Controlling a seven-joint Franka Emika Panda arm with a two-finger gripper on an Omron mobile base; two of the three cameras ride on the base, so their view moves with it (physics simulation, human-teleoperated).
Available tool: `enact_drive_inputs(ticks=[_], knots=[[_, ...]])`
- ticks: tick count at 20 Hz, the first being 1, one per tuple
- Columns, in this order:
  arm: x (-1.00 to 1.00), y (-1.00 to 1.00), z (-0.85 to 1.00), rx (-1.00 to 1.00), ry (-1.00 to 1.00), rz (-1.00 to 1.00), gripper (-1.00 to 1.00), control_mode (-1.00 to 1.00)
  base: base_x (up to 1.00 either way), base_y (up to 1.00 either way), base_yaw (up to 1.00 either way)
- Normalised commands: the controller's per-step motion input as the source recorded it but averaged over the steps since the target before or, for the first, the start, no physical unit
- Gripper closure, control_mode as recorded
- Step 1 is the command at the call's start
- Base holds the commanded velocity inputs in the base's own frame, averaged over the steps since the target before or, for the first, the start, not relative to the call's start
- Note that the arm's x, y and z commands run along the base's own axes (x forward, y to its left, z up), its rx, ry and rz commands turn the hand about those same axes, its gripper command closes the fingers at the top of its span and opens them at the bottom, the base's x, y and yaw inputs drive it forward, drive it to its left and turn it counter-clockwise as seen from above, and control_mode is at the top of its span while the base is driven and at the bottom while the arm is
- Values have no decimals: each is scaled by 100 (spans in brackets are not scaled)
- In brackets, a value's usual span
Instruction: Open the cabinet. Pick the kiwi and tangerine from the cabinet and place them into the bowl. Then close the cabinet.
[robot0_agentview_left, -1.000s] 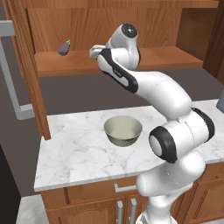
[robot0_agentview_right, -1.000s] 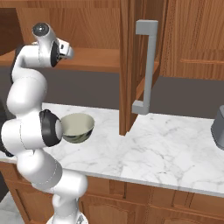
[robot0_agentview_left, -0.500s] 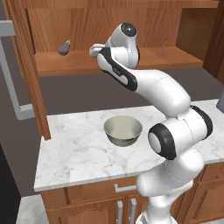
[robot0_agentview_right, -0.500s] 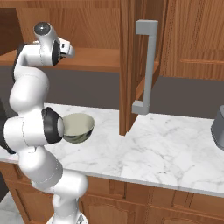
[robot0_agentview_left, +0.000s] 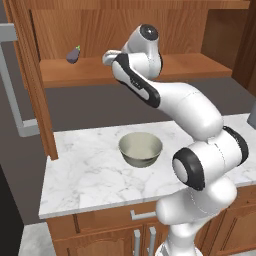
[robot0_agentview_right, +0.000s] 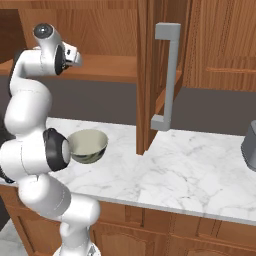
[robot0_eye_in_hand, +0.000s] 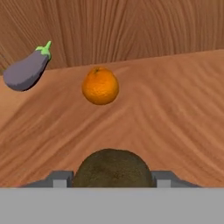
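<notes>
The gripper (robot0_eye_in_hand: 113, 178) has its jaws pressed on the kiwi (robot0_eye_in_hand: 112, 168) so it can carry it from the cabinet (robot0_agentview_left: 135, 67) to the bowl (robot0_agentview_left: 140, 148).

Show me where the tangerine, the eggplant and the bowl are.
tangerine (robot0_eye_in_hand: 100, 85), hand view, middle of its skin.
eggplant (robot0_eye_in_hand: 25, 71), hand view, purple body.
bowl (robot0_agentview_left: 141, 145), left base view, cream inside.
</notes>
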Motion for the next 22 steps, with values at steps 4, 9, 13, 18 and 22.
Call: enact_drive_inputs(ticks=[4,9,13,18,22], knots=[[-87,-13,9,0,0,0,100,-100,0,0,0],[-100,-42,0,0,0,0,100,-100,0,0,0],[-100,-47,0,0,0,0,100,-100,0,0,0],[-98,-28,-7,-2,0,0,100,-100,0,0,0],[-73,-7,-20,-14,3,0,100,-100,0,0,0]])
